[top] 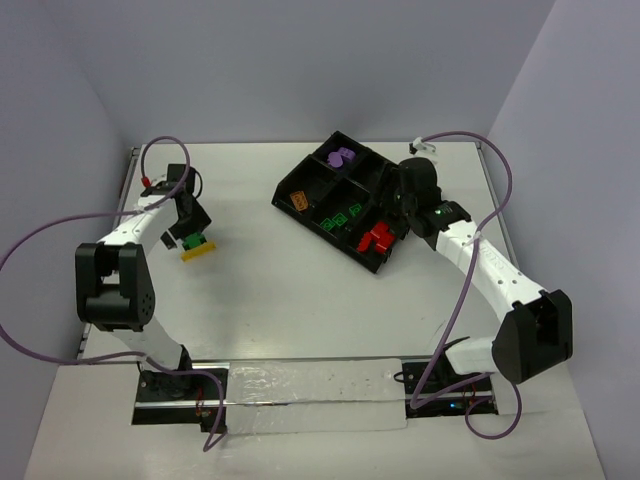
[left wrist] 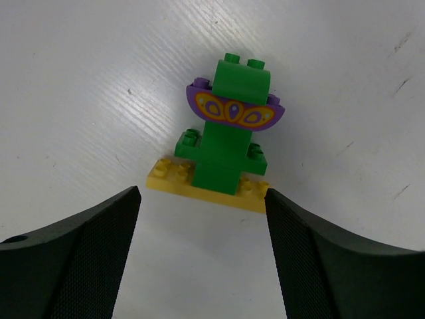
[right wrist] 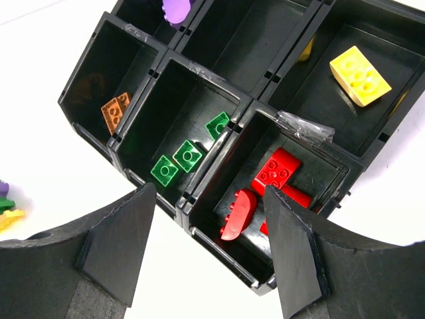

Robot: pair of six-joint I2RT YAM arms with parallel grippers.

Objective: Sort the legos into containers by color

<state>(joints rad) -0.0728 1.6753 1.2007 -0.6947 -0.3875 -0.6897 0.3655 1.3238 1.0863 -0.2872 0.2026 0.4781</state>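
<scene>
A built stack of legos (left wrist: 226, 133) stands on the white table: a yellow plate (left wrist: 199, 186), a green piece on it, and a purple arch piece with orange markings near the top. My left gripper (left wrist: 202, 199) is open just short of the plate, with nothing between its fingers. From above, the same stack (top: 197, 246) sits at the left gripper (top: 190, 232). The black tray (top: 300, 178) holds purple (top: 342, 157), orange (top: 298, 200), green (top: 338, 215) and red legos (top: 375, 238) in separate containers. My right gripper (right wrist: 209, 189) hangs open and empty over the red container (right wrist: 279, 171).
In the right wrist view a yellow brick (right wrist: 359, 75) lies in a far container, and green bricks (right wrist: 188, 155) and an orange brick (right wrist: 114, 111) lie in theirs. Purple cables loop beside both arms. Walls close in the table on three sides.
</scene>
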